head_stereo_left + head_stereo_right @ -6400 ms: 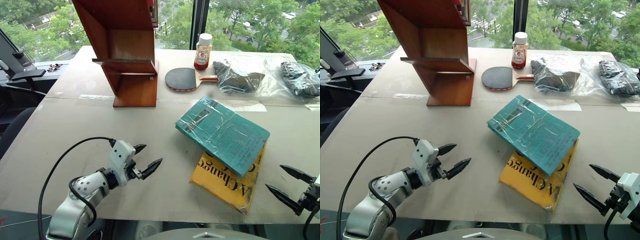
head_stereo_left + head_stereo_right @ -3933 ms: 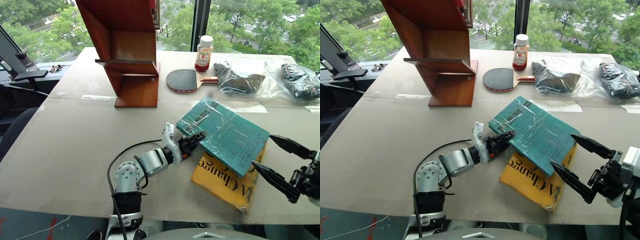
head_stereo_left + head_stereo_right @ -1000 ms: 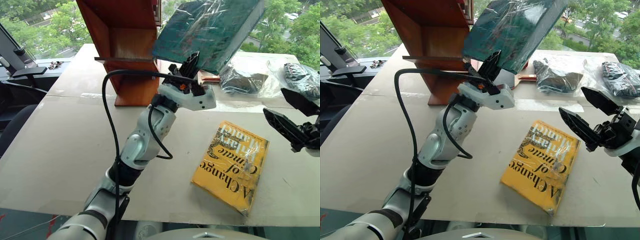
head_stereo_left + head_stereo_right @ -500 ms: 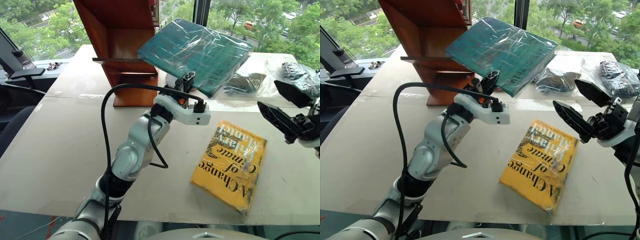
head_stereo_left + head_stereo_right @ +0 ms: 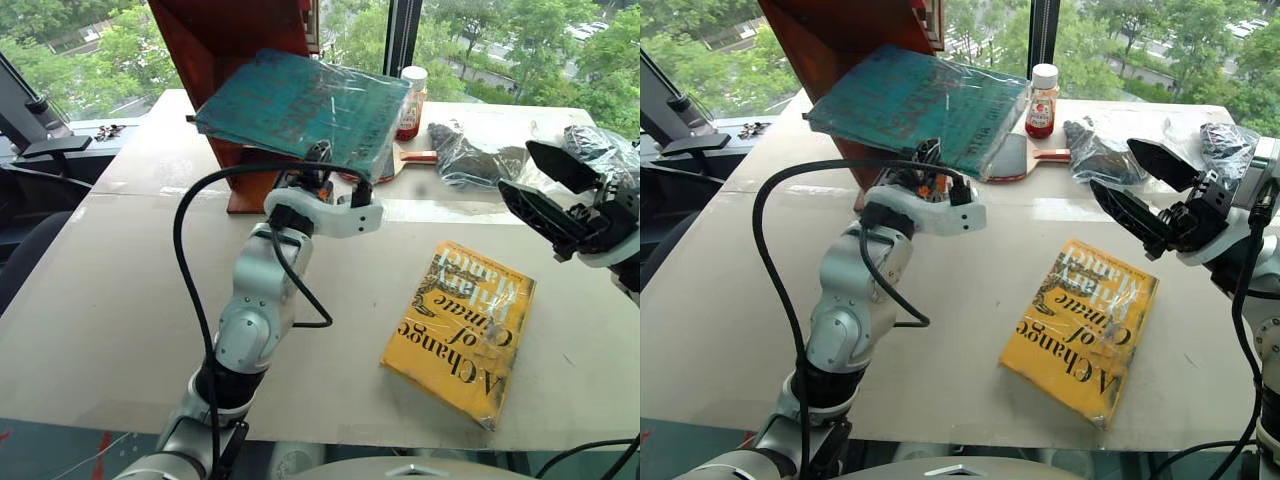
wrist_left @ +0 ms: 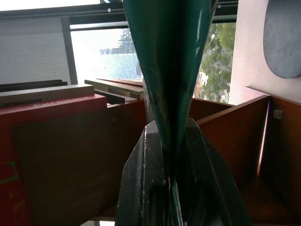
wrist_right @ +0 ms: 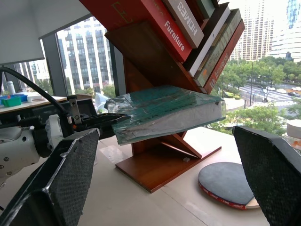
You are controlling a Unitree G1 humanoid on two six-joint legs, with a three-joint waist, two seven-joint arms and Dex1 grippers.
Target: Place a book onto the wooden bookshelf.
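A: The table [image 5: 120, 300] lay before windows. Where was the book [image 5: 300, 105]?

B: Upper left, before the wooden bookshelf [image 5: 235, 30], pinched by the raised left gripper [image 5: 318, 158].

A: The right gripper [image 5: 1140, 190]?

B: Raised at right, jaws wide, empty.

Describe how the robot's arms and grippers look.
Both arms are silver-grey metal segments with black joints. The left gripper sits on a white wrist block with orange marks and a looping black cable. The right gripper has pointed, textured black jaws.
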